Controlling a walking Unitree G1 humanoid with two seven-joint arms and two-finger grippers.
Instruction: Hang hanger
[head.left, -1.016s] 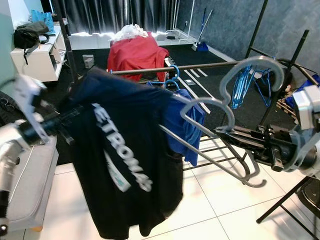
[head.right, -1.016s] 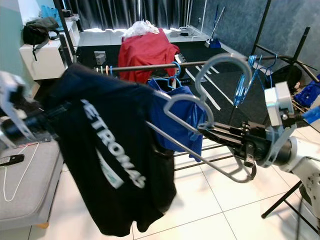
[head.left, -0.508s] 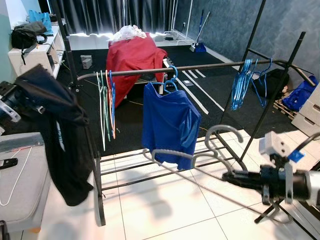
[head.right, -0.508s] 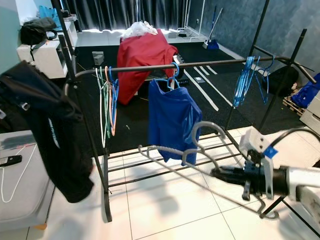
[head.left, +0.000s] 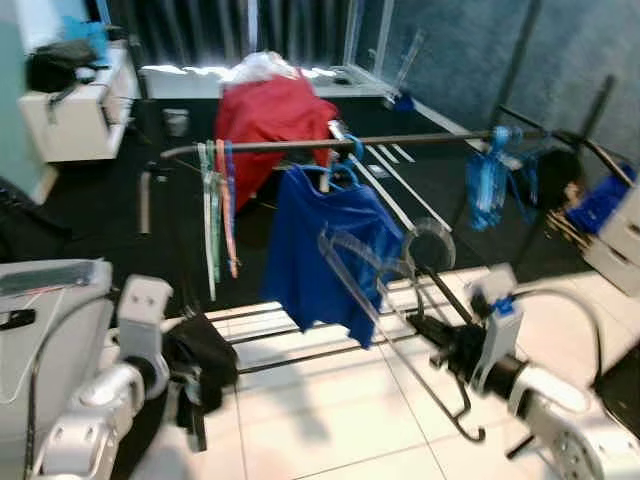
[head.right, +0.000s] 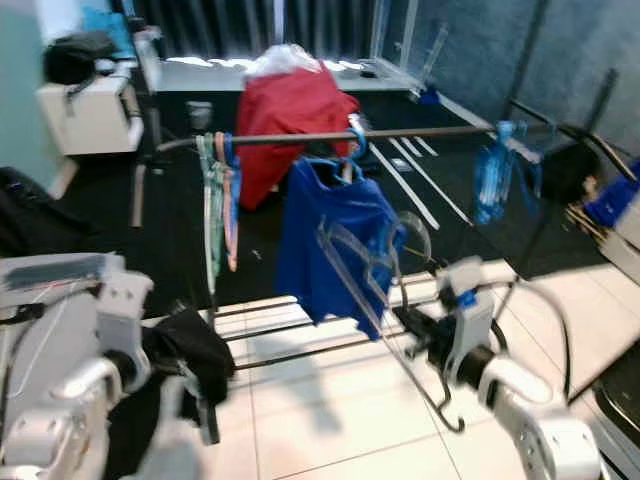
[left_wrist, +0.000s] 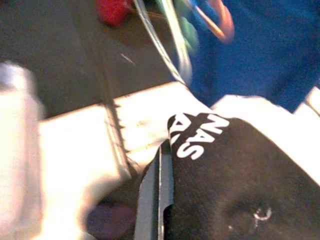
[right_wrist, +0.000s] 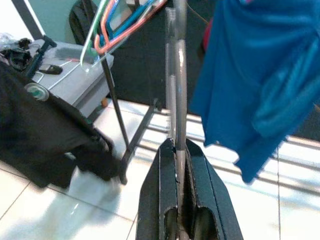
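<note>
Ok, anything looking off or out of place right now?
Yes: the grey hanger in the right gripper is bare, while the black shirt hangs bunched low from the left gripper near the floor, not on the rail.

Home laundry corner: garment rack (head.left: 330, 143)

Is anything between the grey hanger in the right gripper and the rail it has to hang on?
The right gripper is shut on the grey hanger, below the rail. The blue shirt hangs from the rail just behind the hanger, so that stretch is taken; bare rail shows on either side of it.
</note>
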